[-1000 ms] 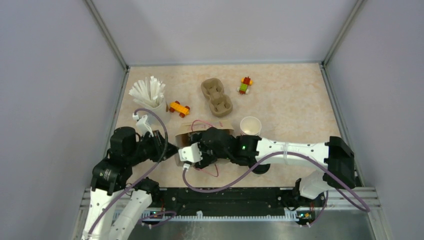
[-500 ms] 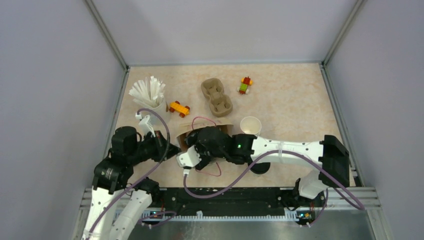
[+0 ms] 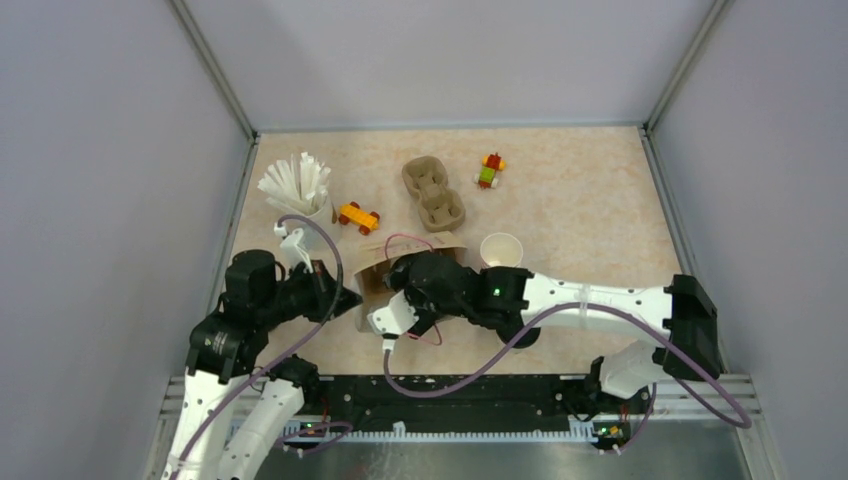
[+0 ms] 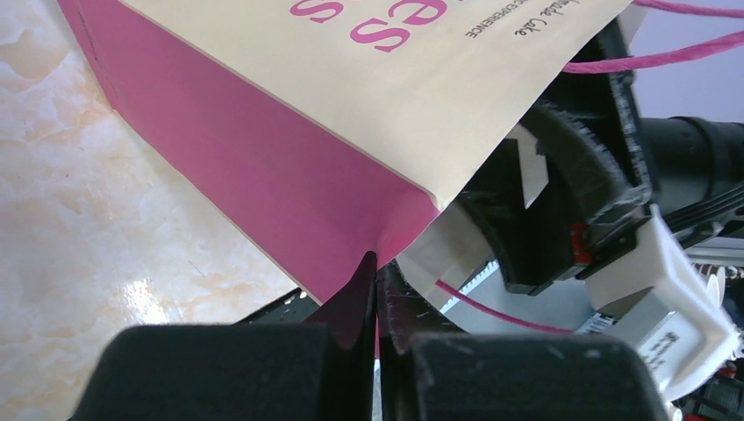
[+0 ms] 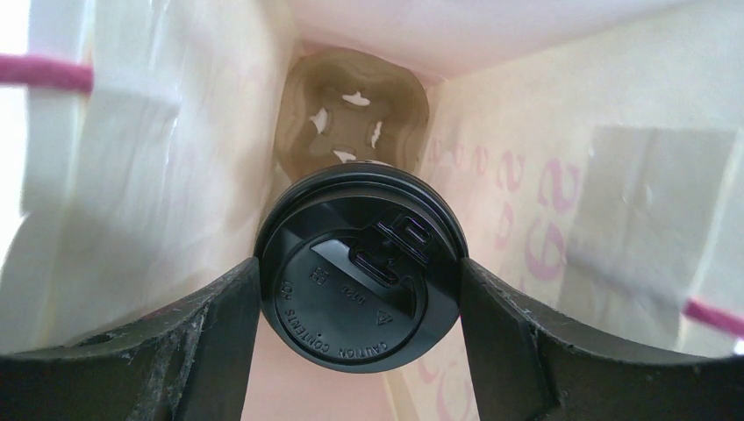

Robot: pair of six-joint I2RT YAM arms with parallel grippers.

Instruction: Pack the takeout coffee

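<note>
The right gripper (image 5: pixel 360 303) is inside the paper bag (image 4: pixel 263 167), squeezing a lidded coffee cup (image 5: pixel 360 272) from both sides, just above a brown tray (image 5: pixel 351 105) deep in the bag. The left gripper (image 4: pixel 375 276) is pressed tight, pinching the bag's pink edge. An open cup (image 3: pixel 501 250) stands just beside the bag.

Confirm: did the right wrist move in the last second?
Yes: the right wrist slid slightly right, judged against the open paper cup.
</note>
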